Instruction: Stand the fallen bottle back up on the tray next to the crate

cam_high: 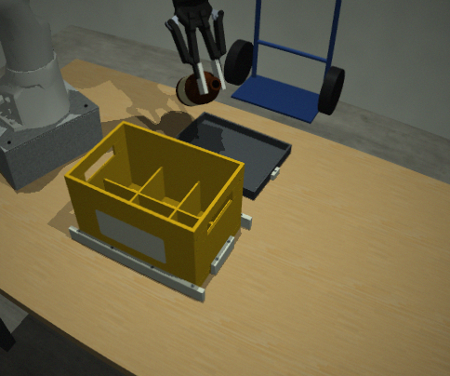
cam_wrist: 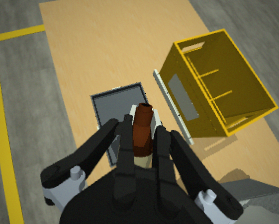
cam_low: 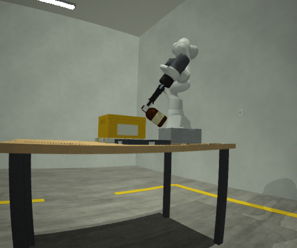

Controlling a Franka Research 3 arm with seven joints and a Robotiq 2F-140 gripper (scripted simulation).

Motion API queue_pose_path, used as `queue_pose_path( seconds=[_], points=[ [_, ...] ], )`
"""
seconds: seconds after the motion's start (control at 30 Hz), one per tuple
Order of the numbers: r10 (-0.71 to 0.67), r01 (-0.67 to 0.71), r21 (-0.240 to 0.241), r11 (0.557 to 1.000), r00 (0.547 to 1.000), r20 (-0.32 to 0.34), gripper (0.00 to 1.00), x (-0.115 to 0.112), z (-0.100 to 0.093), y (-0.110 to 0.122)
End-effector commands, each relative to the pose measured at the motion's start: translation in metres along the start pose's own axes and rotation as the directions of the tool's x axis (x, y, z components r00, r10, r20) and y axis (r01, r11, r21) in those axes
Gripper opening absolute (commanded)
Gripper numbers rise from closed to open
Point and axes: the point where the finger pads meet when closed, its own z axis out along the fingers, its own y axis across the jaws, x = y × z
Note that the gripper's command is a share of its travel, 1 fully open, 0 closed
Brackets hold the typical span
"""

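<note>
My gripper (cam_high: 214, 88) (cam_low: 146, 107) (cam_wrist: 143, 113) is shut on the neck end of the brown bottle (cam_high: 192, 88) (cam_low: 152, 113) (cam_wrist: 142, 138) and holds it in the air. The bottle is strongly tilted, its mouth up and its cream-labelled base lower, toward the robot's base in the exterior view. It hangs clear above the dark tray (cam_high: 258, 155) (cam_low: 143, 142) (cam_wrist: 108, 106), over its robot-side end in that view. The tray lies flat on the table. The yellow crate (cam_high: 83, 205) (cam_low: 107, 126) (cam_wrist: 214, 120) stands upright beside the tray, with dividers inside.
Pale rails (cam_high: 138, 264) (cam_wrist: 172, 106) lie on the wooden table (cam_high: 347, 242) (cam_low: 75, 148) (cam_wrist: 90, 40) around the crate. The robot's grey base block (cam_high: 54, 149) (cam_low: 180, 135) stands behind the crate and tray. A blue hand truck (cam_high: 272, 100) stands on the floor beyond the table.
</note>
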Motion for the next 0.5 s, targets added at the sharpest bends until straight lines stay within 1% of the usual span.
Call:
queue_pose_path(
  seconds=[0.0,0.27,0.47],
  points=[
    [0.050,-0.050,0.000,0.999,0.998,-0.030,0.00,0.0031,-0.0003,0.0005],
    [0.051,-0.051,0.004,0.999,0.997,-0.066,0.00,0.0028,-0.0008,-0.0001],
    [0.052,-0.051,0.007,0.999,0.996,-0.078,0.00,0.0027,-0.0011,-0.0005]
  ],
)
